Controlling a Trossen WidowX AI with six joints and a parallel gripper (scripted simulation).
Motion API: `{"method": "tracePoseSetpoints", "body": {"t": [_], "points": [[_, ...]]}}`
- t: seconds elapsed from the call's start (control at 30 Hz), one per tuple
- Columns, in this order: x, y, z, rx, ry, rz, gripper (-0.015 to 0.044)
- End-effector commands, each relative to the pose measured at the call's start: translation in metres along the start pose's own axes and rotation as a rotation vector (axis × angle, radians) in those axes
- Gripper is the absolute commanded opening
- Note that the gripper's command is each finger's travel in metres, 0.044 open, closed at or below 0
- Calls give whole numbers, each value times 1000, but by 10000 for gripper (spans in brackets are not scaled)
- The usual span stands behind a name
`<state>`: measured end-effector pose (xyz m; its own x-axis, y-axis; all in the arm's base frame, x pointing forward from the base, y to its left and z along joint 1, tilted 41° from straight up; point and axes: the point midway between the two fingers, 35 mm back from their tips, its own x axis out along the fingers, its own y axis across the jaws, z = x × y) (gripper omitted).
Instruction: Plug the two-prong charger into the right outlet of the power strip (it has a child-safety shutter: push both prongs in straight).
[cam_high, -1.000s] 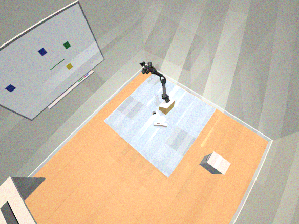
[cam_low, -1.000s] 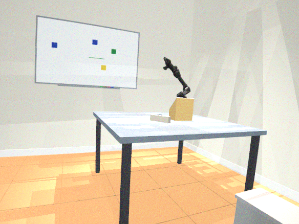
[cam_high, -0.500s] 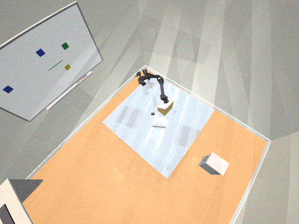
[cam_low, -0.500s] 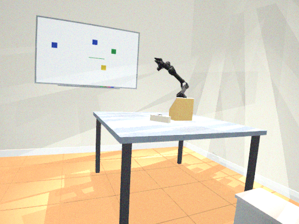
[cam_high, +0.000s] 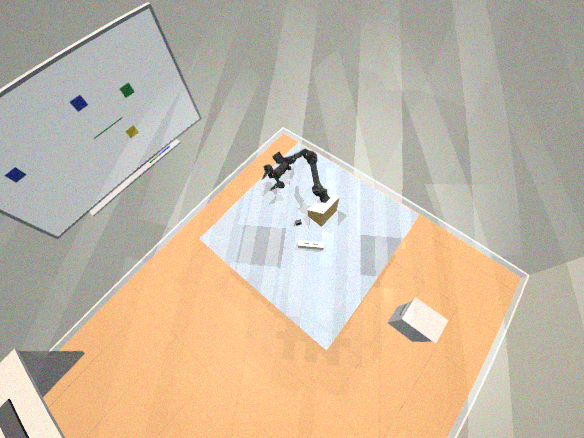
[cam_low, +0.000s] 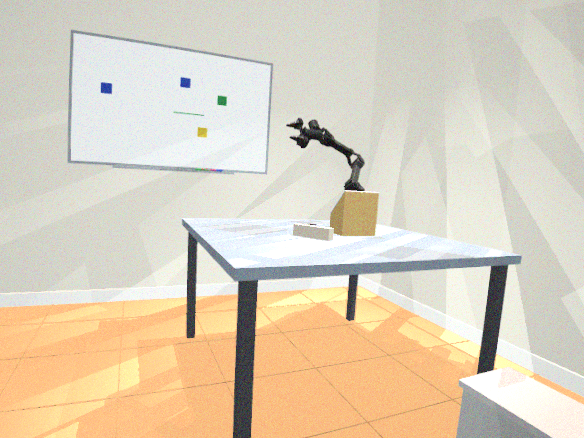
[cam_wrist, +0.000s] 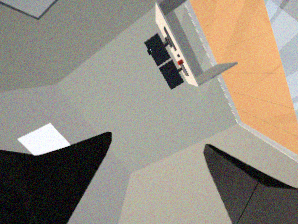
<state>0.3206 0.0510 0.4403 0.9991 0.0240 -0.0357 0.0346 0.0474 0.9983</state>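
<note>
The black arm (cam_high: 314, 172) (cam_low: 340, 146) reached out from the top of a wooden block (cam_high: 323, 212) (cam_low: 359, 213), which stood on the pale blue table (cam_high: 300, 295) (cam_low: 370, 260). Its gripper (cam_high: 270, 179) (cam_low: 292, 131) (cam_wrist: 157, 142) hung high in the air, well above the tabletop — the fingers spread nearly as wide as they go, with nothing between them.

Down on the table lay the charger (cam_high: 298, 222), a small dark lump near the wooden block and apart from it. I couldn't make out its prongs from where I stood. The power strip (cam_high: 311, 245) (cam_low: 313, 232) lay near it, long and whitish, and the two weren't touching — so the charger was out of the outlets.

On the wall hung a whiteboard (cam_high: 105, 115) (cam_low: 150, 105) with coloured squares on it, and a pale cabinet (cam_high: 422, 320) (cam_low: 520, 400) stood on the orange floor (cam_high: 225, 350) (cam_low: 300, 360) (cam_wrist: 250, 65).
</note>
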Motion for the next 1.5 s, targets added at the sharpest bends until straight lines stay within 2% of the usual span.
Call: {"method": "tracePoseSetpoints", "body": {"t": [0.0,0.37,0.73,1.07,1.47], "points": [[24,-44,7,-103,-53,-134,440],[54,-147,37,-369,-145,-460,440],[52,-229,69,-621,-158,-752,440],[28,-314,99,-822,-107,-1084,440],[-26,-395,128,-1026,51,-1478,440]]}}
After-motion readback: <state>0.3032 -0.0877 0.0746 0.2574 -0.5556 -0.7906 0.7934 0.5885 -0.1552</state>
